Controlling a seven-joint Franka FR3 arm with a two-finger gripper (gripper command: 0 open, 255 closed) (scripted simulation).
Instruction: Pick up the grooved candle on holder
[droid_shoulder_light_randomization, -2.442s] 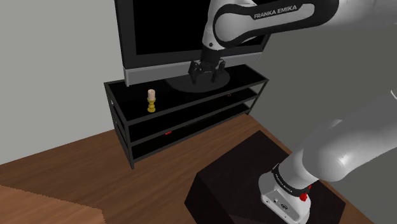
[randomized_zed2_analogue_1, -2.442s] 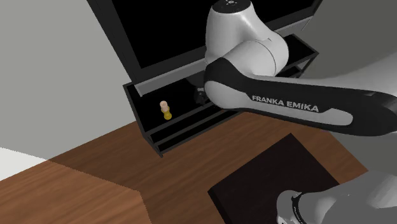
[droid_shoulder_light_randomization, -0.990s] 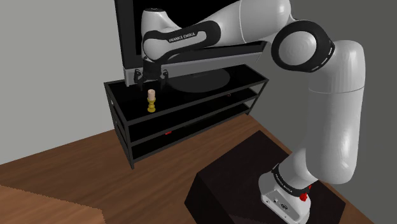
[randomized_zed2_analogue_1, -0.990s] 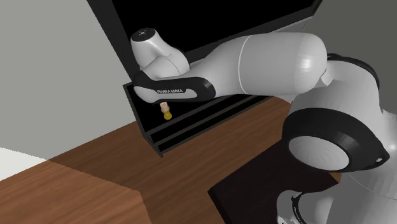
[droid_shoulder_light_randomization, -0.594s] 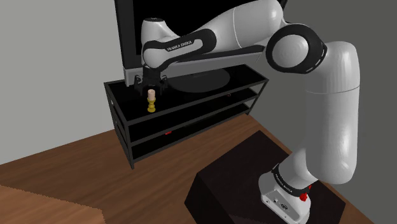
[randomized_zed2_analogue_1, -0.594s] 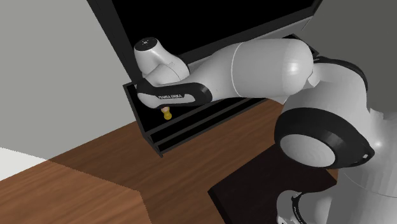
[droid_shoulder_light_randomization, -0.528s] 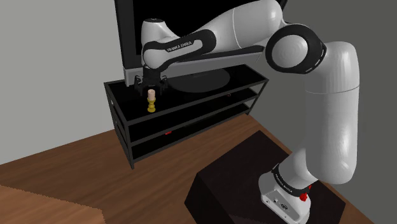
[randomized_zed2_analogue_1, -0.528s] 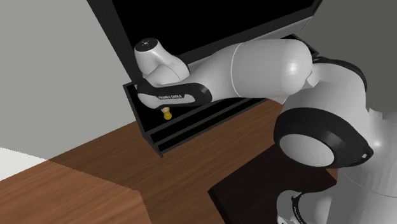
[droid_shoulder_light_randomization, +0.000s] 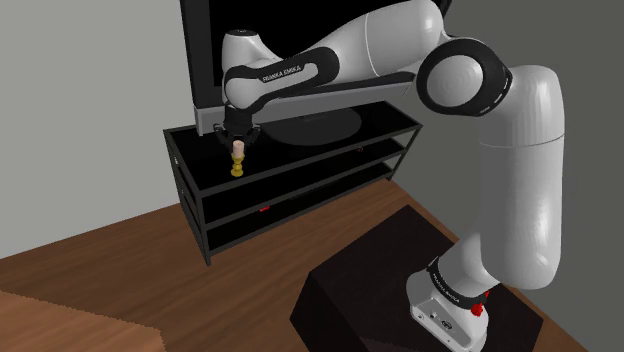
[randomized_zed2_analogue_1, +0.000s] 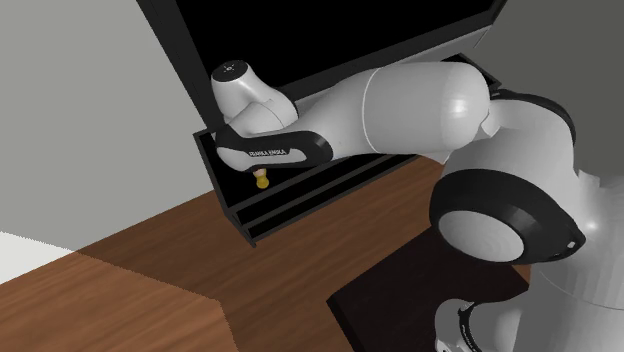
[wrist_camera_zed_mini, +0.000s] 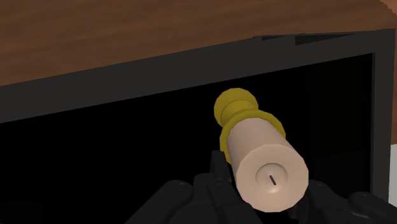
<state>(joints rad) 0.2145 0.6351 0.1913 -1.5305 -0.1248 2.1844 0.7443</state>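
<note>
One pale candle (wrist_camera_zed_mini: 259, 156) on its yellow holder (wrist_camera_zed_mini: 236, 109) sits low and right of centre in the wrist view, right at the gripper (droid_shoulder_light_randomization: 237, 138). Whether that hand has clamped it or only surrounds it, I cannot tell. The grasp is best taken squarely on the wax above the holder, then lifted straight up off the black stand (droid_shoulder_light_randomization: 205, 158), left of centre in the shoulder view. Farther back, small lettering on the arm (droid_shoulder_light_randomization: 300, 65) looks like FRANKA EMIKA.
</note>
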